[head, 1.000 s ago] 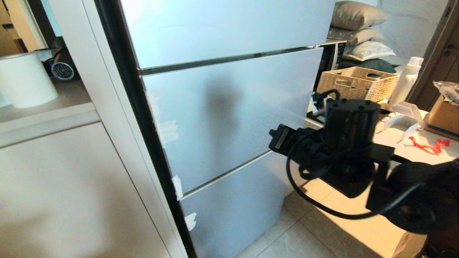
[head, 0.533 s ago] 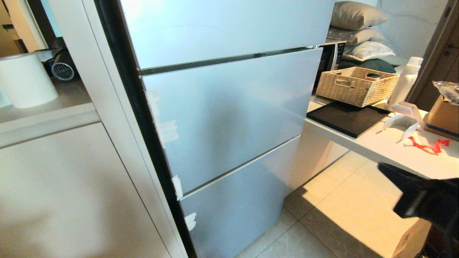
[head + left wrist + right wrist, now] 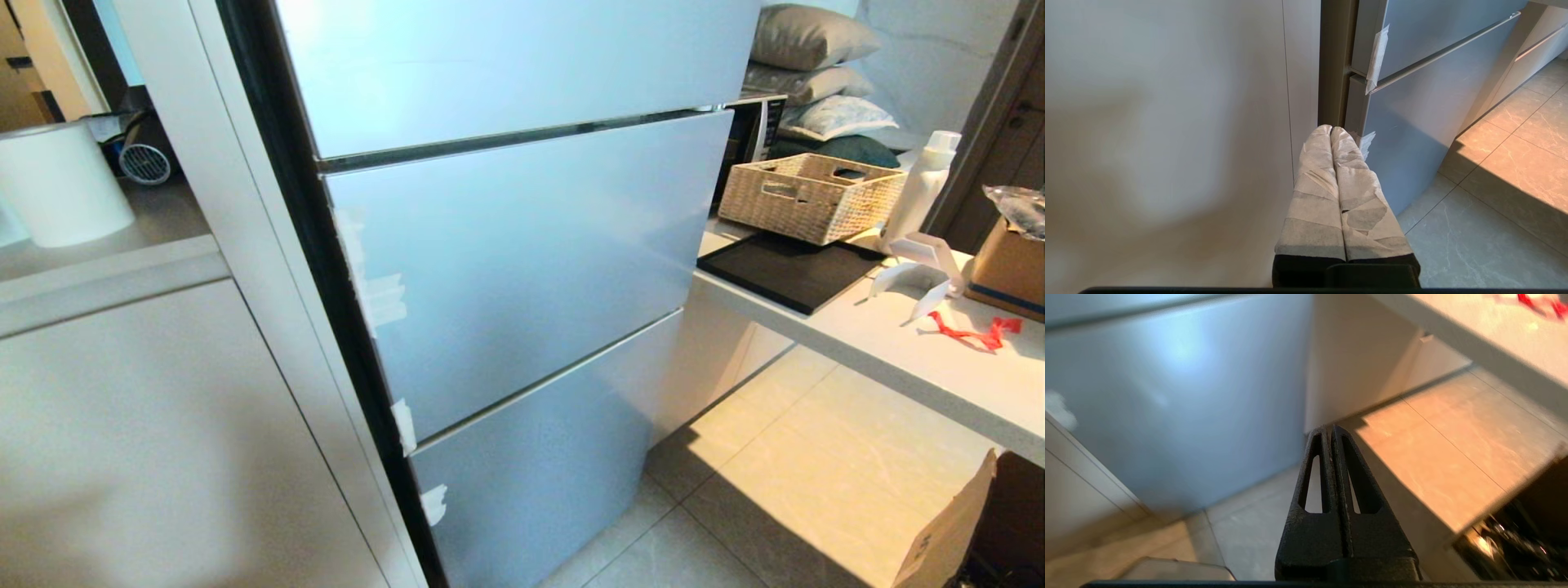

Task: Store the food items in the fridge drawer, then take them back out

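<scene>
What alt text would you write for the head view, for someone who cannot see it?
A closed grey-blue fridge with stacked door panels fills the middle, and no robot arm is in sight. To its right, a white counter holds a wicker basket, a black mat, a white bottle and a red ribbon; white cabinets stand on the left.

Closed fridge door panels point(image 3: 522, 269) fill my centre frame, blocking entry, white counter point(image 3: 914, 359) crowds right, tiled floor point(image 3: 800, 482) lower right open for passing.

Head cam high, wrists low, prob. shared fridge point(image 3: 506, 269)
</scene>
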Available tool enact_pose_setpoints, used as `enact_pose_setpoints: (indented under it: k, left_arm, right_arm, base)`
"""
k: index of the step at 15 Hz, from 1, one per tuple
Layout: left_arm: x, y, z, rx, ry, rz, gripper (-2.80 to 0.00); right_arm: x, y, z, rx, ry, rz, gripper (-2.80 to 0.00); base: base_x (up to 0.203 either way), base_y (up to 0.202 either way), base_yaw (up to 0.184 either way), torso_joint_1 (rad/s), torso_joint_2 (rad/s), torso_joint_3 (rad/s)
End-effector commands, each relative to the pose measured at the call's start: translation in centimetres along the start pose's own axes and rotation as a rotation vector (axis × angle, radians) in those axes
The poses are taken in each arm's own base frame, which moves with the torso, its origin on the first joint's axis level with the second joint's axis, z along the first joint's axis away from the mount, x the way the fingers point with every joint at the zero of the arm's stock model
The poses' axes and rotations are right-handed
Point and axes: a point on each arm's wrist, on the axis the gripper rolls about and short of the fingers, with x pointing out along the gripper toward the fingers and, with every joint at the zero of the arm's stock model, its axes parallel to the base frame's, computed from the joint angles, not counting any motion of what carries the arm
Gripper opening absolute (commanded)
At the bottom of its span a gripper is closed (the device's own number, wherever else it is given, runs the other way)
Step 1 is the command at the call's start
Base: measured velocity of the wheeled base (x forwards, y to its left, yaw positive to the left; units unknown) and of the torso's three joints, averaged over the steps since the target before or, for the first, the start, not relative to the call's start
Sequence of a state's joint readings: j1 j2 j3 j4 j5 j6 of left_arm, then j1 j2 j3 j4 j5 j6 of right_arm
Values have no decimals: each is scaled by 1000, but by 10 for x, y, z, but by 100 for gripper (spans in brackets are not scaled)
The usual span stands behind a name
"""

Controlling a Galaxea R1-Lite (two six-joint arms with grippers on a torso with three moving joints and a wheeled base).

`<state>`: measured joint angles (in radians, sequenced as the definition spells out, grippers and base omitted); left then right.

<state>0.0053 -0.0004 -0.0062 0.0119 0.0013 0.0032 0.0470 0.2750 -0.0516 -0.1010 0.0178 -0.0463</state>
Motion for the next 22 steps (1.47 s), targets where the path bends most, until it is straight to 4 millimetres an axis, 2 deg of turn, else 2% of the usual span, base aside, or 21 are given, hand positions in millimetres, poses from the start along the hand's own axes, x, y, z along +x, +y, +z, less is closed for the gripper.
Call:
enact_pose_setpoints:
  k: [1, 4, 22]
  left_arm:
    - [0, 0, 0, 0, 1, 2, -280]
    - [0, 0, 0, -2, 2, 1, -280]
    - [0, 0, 0, 20, -4, 1, -280]
  right_arm:
    - [-19, 2, -23, -31, -133, -55, -280]
    - [-19, 2, -31, -20, -112, -83, -280]
    - [-19, 3, -31, -13, -114, -80, -280]
  base:
    - [0, 0, 0, 0, 0, 0]
    - [0, 0, 0, 0, 0, 0]
    - [0, 0, 0, 0, 0, 0]
